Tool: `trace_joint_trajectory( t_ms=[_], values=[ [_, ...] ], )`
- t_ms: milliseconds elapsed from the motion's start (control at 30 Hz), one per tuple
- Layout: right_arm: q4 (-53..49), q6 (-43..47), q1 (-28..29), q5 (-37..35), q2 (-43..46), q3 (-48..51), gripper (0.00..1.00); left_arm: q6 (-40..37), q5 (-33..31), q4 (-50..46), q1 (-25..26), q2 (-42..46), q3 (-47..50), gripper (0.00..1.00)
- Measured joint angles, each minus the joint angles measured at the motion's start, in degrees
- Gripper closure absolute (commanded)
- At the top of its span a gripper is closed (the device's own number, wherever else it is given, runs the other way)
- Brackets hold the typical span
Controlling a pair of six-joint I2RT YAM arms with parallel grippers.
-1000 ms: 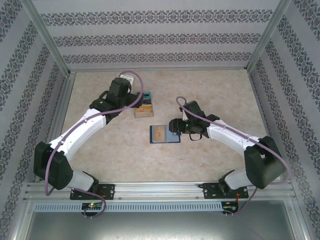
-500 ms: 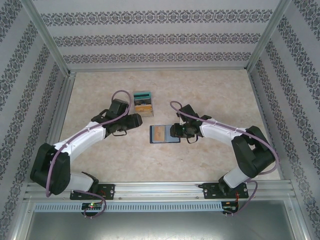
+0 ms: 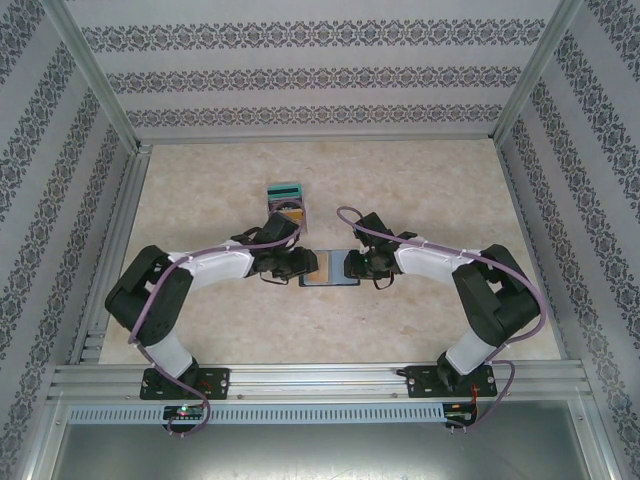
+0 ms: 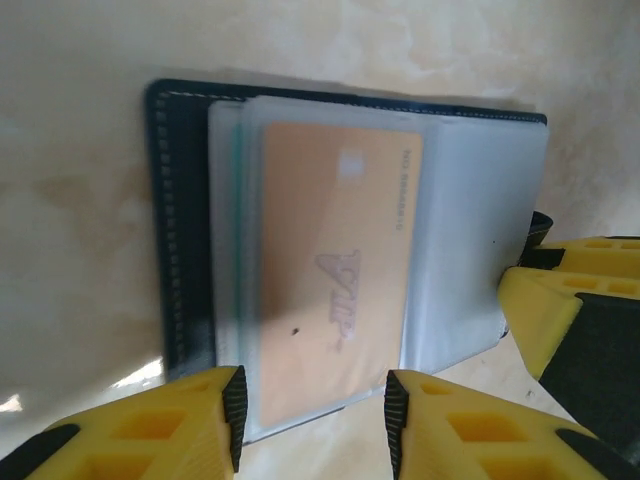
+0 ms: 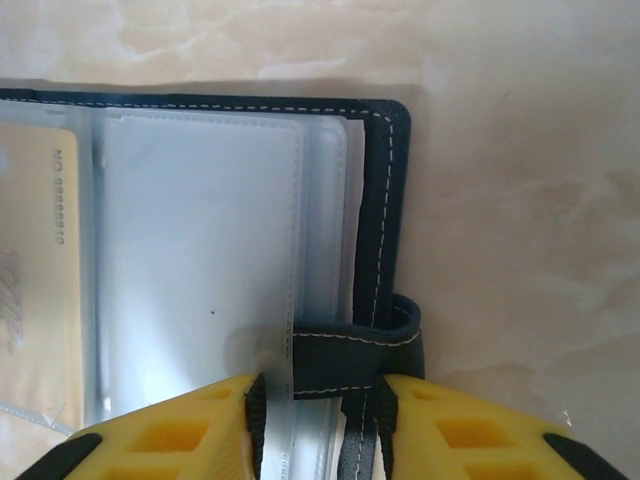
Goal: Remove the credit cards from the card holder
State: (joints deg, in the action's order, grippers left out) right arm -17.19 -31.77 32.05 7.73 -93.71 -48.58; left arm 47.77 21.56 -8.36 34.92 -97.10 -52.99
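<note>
Navy stitched card holder point(image 4: 180, 250), sleeved orange credit card point(image 4: 335, 290); left gripper point(image 4: 312, 415) empty, right gripper point(image 5: 320, 415) closing on the strap.

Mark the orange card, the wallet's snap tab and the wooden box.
orange card point(image 4: 335, 290), left wrist view: middle of its face, under the clear sleeve.
snap tab point(image 5: 350, 358), right wrist view: middle of the stitched strap.
wooden box point(image 3: 286, 200), top external view: its top face.
</note>
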Motion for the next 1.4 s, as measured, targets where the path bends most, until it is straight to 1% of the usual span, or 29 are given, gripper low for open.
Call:
trace_joint_trajectory(
  t_ms=[233, 533, 800, 1067, 1400],
  values=[
    [0.3, 0.0, 0.1, 0.0, -0.2, 0.0, 0.65, 0.1, 0.6, 0.1, 0.3, -2.4, -2.1, 0.58],
    [0.3, 0.0, 0.1, 0.0, -0.3, 0.0, 0.65, -0.3, -2.3, -1.6, 0.3, -2.6, -3.2, 0.57],
    [0.8, 0.0, 0.1, 0.0, -0.5, 0.0, 0.65, -0.6, -1.8, -1.7, 0.3, -4.8, -4.0, 0.57],
    [0.8, 0.0, 0.1, 0.0, -0.5, 0.0, 0.65, -0.8, -2.0, -1.7, 0.4, -4.8, -4.4, 0.57],
    [0.8, 0.0, 0.1, 0.0, -0.5, 0.0, 0.65, -1.0, -4.1, -3.5, 0.7, -3.6, -4.3, 0.57]
  ],
)
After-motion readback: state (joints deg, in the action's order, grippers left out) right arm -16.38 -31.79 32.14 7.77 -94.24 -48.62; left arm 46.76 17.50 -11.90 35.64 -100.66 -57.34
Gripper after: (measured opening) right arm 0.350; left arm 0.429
